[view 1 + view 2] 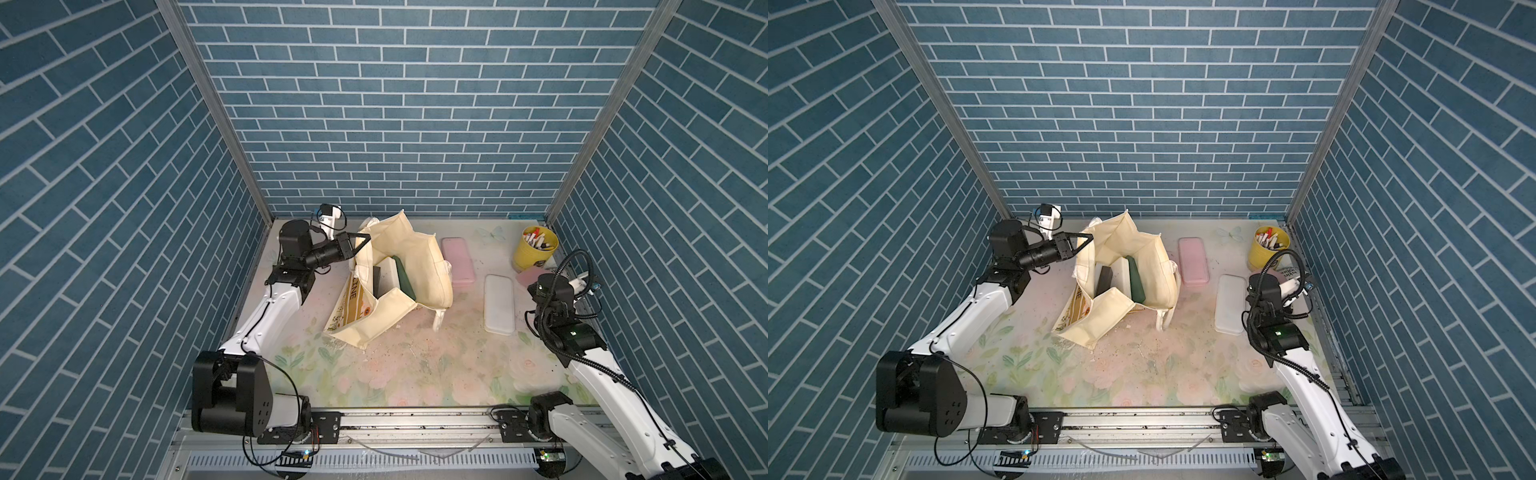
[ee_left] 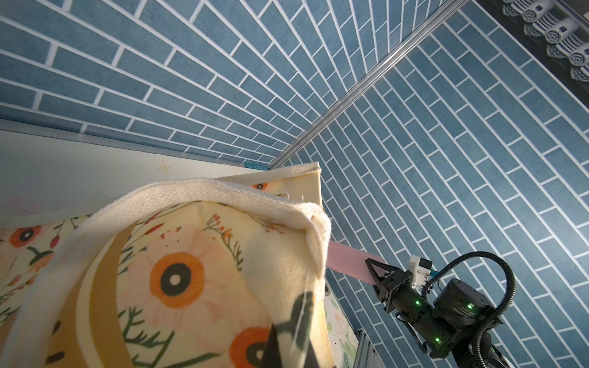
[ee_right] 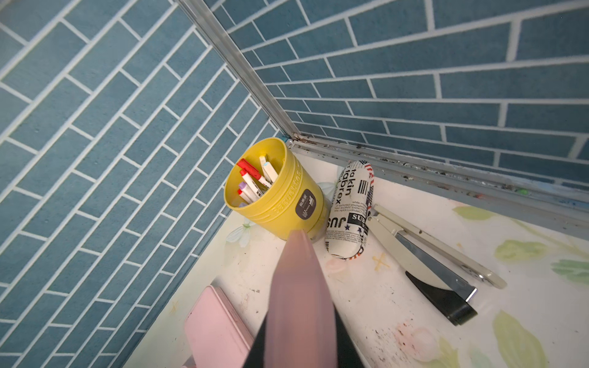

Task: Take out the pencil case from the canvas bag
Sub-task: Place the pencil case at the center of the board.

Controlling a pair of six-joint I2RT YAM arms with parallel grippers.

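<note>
Right gripper [image 2: 371, 270] is clenched on one end of the pink pencil case [image 2: 347, 258], holding it clear of the table [image 1: 415, 374] at 3 o'clock, hard by the right wall [image 1: 665, 249]; its free end points toward the yellow pen pot [image 1: 534, 253]. Well apart, just to 11 o'clock of the table's middle, the canvas bag [image 1: 428, 266] stands slumped with its mouth gaping upward. Left gripper [image 1: 364, 241] is pinched on the bag's rim at 10 o'clock, holding that edge up well away from the left wall [image 1: 124, 249]; the front panel folds down toward 7 o'clock. Inside stand a white box [image 1: 390, 277], a dark green flat item [image 1: 405, 279] and a black item [image 1: 377, 281], all on edge. Between the bag and the held case lie a second pink case [image 1: 457, 259] at 1 o'clock, just beside the bag, and a white case [image 1: 498, 303] at 3 o'clock, with a lane of bare table between them. The broadest open stretch runs from 5 to 7 o'clock, in front of the bag. The pot, in the 2 o'clock corner, holds markers [image 3: 255, 180]; a newsprint-patterned case [image 3: 350, 210] lies just beside it.
</note>
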